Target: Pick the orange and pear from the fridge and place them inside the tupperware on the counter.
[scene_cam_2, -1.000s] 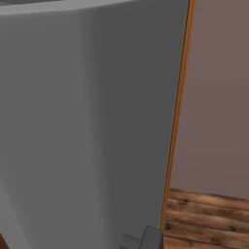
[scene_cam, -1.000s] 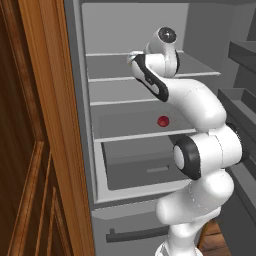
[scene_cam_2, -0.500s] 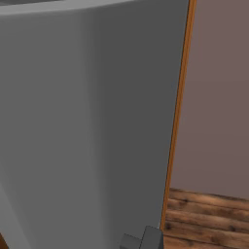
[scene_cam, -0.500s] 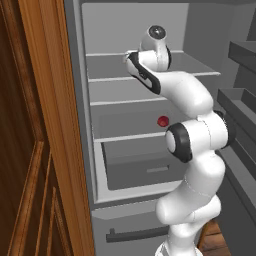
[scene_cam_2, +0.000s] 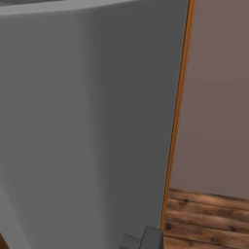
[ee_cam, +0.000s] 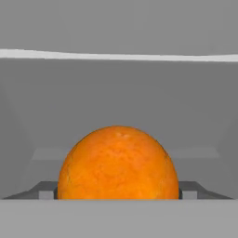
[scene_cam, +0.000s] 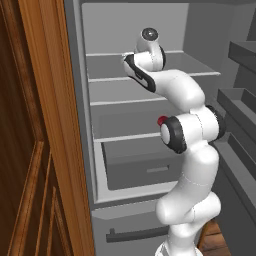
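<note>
The orange [ee_cam: 118, 162] fills the lower middle of the hand view, bright and round, with the fridge's grey back wall behind it. My gripper [ee_cam: 117, 194] is shut on the orange, a dark finger tip [ee_cam: 46, 190] pressed against each side. In the left base view my arm reaches into the open fridge [scene_cam: 130, 25] at the upper shelves. The dark red pear [scene_cam: 162, 120] sits on a lower shelf, partly hidden by the arm's elbow. The tupperware and the counter are out of view.
A brown wooden panel [scene_cam: 35, 150] stands left of the fridge opening. Door racks [scene_cam: 240, 100] line the right side and a grey drawer [scene_cam: 140, 165] sits under the shelves. The right base view faces a grey fridge wall [scene_cam_2: 82, 121] with wood floor [scene_cam_2: 209, 219] beside it.
The arm's elbow has swung up and to the left, and the wrist has shifted slightly left at the upper shelves. The pear has stayed where it was.
</note>
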Motion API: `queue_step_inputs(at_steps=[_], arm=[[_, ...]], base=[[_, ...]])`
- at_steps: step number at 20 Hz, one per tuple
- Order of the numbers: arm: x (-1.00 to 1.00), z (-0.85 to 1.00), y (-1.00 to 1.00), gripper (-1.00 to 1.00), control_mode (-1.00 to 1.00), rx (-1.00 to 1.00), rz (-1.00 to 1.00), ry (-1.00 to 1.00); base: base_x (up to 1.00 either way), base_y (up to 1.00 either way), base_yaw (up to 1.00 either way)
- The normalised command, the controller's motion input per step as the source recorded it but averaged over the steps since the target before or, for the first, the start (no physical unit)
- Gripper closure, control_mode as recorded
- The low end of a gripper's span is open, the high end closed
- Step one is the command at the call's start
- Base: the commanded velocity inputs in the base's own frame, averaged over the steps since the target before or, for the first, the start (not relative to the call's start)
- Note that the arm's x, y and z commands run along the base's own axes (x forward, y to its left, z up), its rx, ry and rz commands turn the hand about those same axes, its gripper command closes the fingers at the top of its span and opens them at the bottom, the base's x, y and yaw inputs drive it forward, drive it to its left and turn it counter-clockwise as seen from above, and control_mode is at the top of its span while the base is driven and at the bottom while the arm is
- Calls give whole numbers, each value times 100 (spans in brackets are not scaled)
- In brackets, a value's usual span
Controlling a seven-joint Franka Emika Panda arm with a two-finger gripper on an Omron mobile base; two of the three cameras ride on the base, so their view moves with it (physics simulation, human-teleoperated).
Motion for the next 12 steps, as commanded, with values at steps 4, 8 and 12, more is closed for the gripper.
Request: queue_step_inputs(at_steps=[4, 8, 12], arm=[[8, -47, 0, 100, -100, -6, -3, 3], [-58, -64, 0, 100, -100, -4, -4, 6], [-100, -49, 6, 100, -100, 0, -2, 0]], base=[[0, 0, 0], [0, 0, 0], [0, 0, 0]])
